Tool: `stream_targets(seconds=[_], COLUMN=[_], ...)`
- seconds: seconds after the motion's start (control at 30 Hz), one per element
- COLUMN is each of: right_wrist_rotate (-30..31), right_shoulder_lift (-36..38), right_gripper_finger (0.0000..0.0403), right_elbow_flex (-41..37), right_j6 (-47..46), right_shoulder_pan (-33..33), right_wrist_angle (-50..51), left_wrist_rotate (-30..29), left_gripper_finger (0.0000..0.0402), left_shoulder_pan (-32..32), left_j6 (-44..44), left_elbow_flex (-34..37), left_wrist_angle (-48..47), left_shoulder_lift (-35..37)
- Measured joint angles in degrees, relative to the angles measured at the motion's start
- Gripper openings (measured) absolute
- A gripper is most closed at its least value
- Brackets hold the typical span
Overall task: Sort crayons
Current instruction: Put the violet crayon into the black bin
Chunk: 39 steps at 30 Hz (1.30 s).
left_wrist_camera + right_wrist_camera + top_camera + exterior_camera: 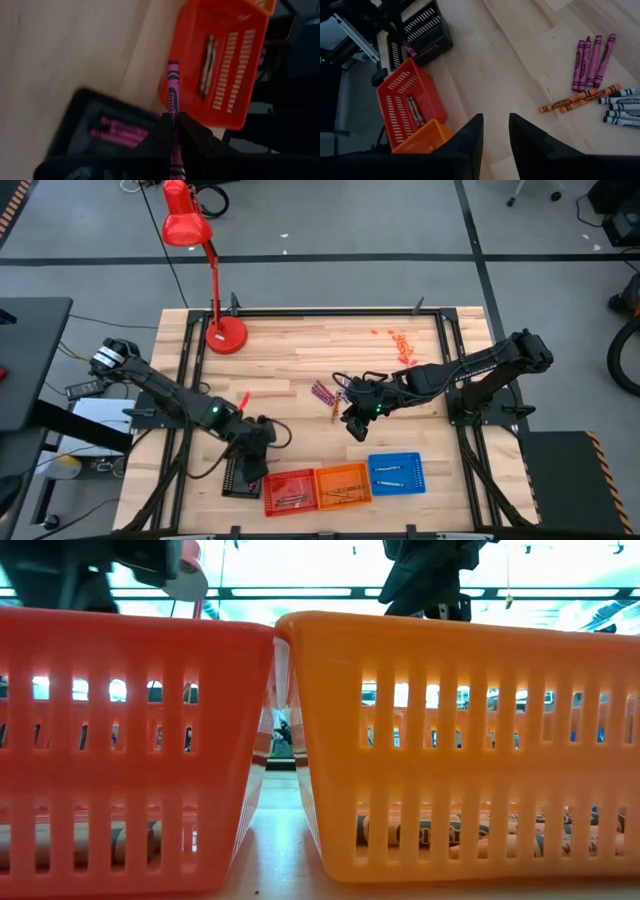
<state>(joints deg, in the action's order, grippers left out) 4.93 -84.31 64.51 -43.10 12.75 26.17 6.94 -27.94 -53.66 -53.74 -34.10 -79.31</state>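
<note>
L gripper (250,465) sits near bench's front edge, over black basket (236,477) beside red basket (290,491), fingers clamped on a magenta crayon (172,100). Orange basket (343,484) & blue basket (397,473) follow along front edge. Loose crayons (592,75) lie mid-bench. R gripper (357,426) hovers just in front of them, fingers apart, nothing held.

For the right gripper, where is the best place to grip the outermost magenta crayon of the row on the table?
Probably the magenta crayon at mid-length, from above, with the jaws across its thin body. It lies flat, its outer side free; the right gripper is open.
</note>
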Motion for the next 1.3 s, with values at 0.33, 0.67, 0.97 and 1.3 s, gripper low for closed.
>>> stream_targets(seconds=[0.33,0.67,0.97,1.3], right_wrist_rotate=[0.1,0.0,1.0,4.0], right_shoulder_lift=[0.0,0.0,0.0,0.0], right_gripper_finger=[0.0097,0.0097,0.0097,0.0097], right_elbow_flex=[0.0,0.0,0.0,0.0], right_j6=[1.4,2.4,3.6,5.2], right_shoulder_pan=[0.0,0.0,0.0,0.0], right_wrist_angle=[0.0,-0.1,-0.7,-0.8], left_wrist_rotate=[-6.9,-19.0,-22.4,-25.4], left_gripper_finger=[0.0025,0.0025,0.0025,0.0025], left_shoulder_pan=[-9.1,-16.4,-18.8,-18.8], left_j6=[-16.5,-35.4,-45.3,-51.6], left_elbow_flex=[0.0,0.0,2.9,8.4], left_wrist_angle=[-4.9,-11.7,-13.2,-11.8], left_shoulder_lift=[0.0,-0.1,-0.5,-0.6])
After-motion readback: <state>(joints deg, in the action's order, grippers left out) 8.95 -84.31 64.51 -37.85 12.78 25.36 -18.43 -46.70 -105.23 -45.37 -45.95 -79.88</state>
